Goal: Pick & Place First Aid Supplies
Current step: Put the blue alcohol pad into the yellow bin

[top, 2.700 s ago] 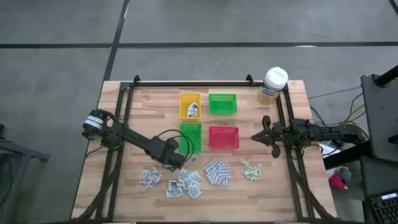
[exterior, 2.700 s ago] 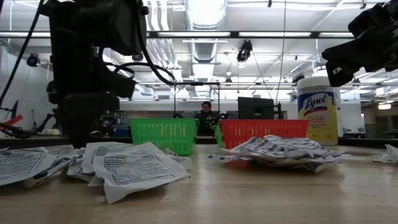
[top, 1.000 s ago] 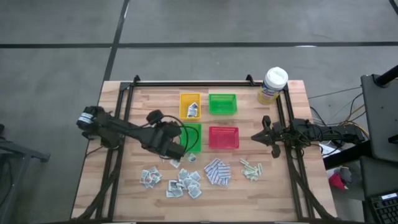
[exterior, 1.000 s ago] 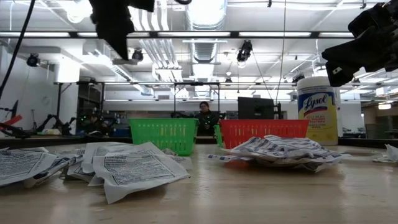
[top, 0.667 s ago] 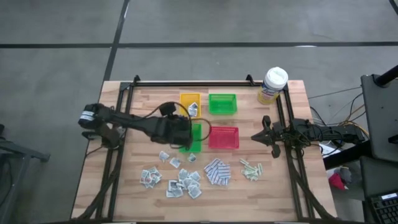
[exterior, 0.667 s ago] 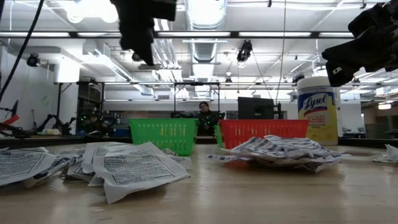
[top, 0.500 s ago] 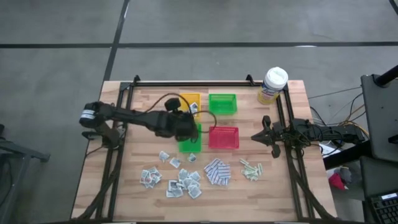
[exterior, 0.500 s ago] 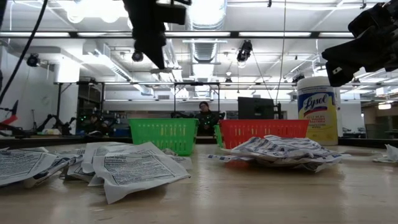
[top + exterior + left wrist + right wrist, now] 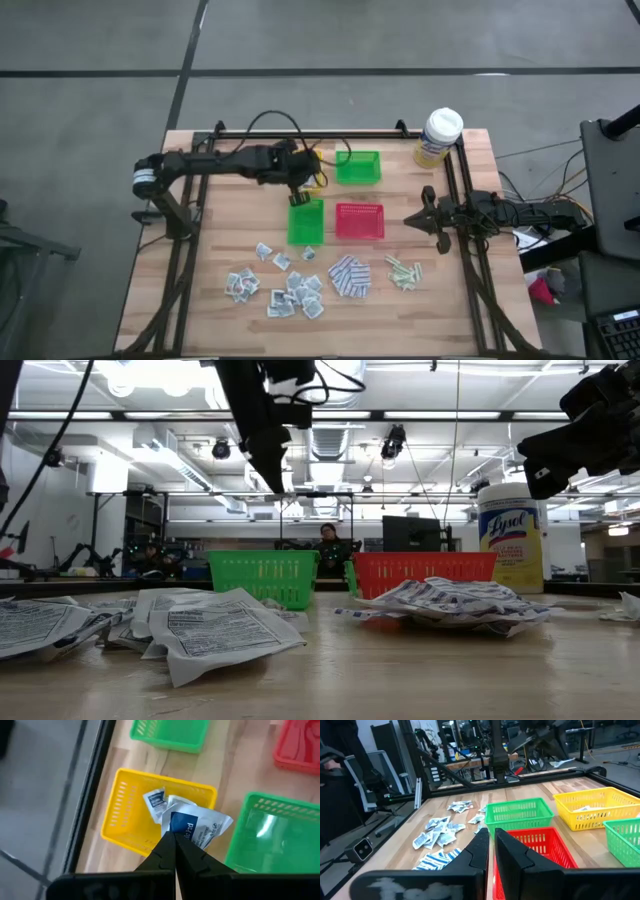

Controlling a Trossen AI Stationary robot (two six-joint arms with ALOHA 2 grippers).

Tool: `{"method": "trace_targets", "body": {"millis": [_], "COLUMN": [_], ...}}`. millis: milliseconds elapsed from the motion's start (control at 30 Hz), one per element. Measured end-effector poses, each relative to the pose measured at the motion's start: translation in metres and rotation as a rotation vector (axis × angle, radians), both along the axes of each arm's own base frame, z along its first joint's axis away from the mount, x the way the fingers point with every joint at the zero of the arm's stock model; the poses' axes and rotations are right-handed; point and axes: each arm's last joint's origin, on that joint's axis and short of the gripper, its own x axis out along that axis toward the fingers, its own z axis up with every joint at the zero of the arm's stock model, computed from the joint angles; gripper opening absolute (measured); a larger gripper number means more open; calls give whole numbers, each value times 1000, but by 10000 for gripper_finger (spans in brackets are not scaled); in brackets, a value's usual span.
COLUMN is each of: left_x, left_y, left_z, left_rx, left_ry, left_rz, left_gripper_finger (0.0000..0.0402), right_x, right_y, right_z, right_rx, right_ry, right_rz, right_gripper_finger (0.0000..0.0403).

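My left gripper [image 9: 173, 839] hangs above the yellow tray [image 9: 118, 815], shut on a white sachet with a blue label [image 9: 196, 826]; in the high view it is at the far middle of the table [image 9: 301, 184]. Another sachet [image 9: 155, 799] lies inside the yellow tray. A loose pile of white-grey sachets [image 9: 285, 290] lies flat on the table near the front edge, with blue-and-white pads [image 9: 350, 277] and pale green strips [image 9: 404, 272] beside it. My right gripper [image 9: 409, 220] waits at the table's right side, shut and holding nothing. My left gripper pinches the sachet's near edge [image 9: 177, 833] between its two fingertips. The fingers slant down from the table's left side. The crumpled sachet sticks out beyond the fingertips, lifted clear above the yellow tray.
Two green trays [image 9: 358, 166] [image 9: 306, 221] and a red tray [image 9: 359, 220] stand beside the yellow one. A yellow canister with a white lid [image 9: 438, 138] stands at the far right corner. A black frame rail [image 9: 310, 134] runs along the far edge.
My left gripper has swung from above the sachet pile toward the table's far edge, passing over the near green tray, and now hangs above the yellow tray. It has turned on the way and stayed shut on the sachet, which is carried clear of the table.
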Motion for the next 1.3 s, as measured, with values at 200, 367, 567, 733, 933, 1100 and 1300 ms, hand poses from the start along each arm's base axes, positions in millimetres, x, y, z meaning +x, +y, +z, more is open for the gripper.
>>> {"method": "trace_targets", "body": {"millis": [200, 367, 567, 733, 933, 1100, 1300], "left_x": [-4, 3, 14, 20, 27, 31, 31], "left_y": [29, 49, 67, 76, 80, 82, 83], "left_z": [0, -17, -50, -71, -84, -88, -90], "left_rx": [-57, -111, -194, -253, -256, -247, -236], "left_ry": [-44, -45, 5, 32, 29, 16, 22], "left_rz": [54, 81, 114, 123, 125, 124, 130], "left_gripper_finger": [0, 0, 0, 0, 0, 0, 0], "right_x": [0, 0, 0, 0, 0, 0, 0], "right_y": [0, 0, 0, 0, 0, 0, 0], "right_z": [0, 0, 0, 0, 0, 0, 0], "right_rx": [0, 0, 0, 0, 0, 0, 0], "right_ry": [0, 0, 0, 0, 0, 0, 0], "right_rz": [0, 0, 0, 0, 0, 0, 0], "right_gripper_finger": [28, 28, 28, 28, 28, 28, 28]}}
